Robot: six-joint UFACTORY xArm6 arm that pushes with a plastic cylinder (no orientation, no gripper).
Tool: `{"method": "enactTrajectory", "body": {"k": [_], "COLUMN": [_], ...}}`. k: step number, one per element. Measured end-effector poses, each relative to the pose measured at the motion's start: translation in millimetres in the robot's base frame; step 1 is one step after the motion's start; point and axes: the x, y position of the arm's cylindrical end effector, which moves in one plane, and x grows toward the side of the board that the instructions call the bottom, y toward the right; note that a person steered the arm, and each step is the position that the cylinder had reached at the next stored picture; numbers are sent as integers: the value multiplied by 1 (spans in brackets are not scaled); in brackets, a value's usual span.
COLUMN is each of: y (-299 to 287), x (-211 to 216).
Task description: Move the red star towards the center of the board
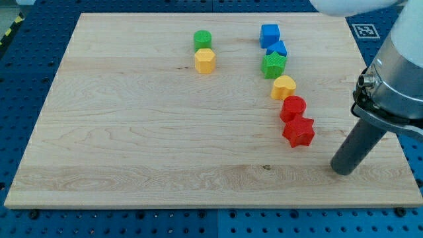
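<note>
On the pale wooden board [132, 132], right of centre, sits the red star block [299, 131], touching a red rounded block [293, 108] above. Further right, my tip [342, 170] rests apart; the dark rod leans up-right, and there are no fingers.

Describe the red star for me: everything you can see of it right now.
The red star is a small, chunky block with blunt points, matte like plastic, lying flat on the wooden board toward the view's lower right. Its upper edge touches or nearly touches the red round block, the last in a curved line of blocks running toward the view's top. My tip rests on the board to the star's lower right, clearly apart from it.
</note>
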Motion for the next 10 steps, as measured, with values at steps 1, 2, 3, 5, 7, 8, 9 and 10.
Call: {"method": "enactTrajectory", "body": {"k": [1, 2, 3, 5, 7, 8, 9, 10], "y": [-14, -16, -16, -40, -59, -68, -74, -80], "x": [-9, -10, -21, -30, -70, -83, -83, -76]}}
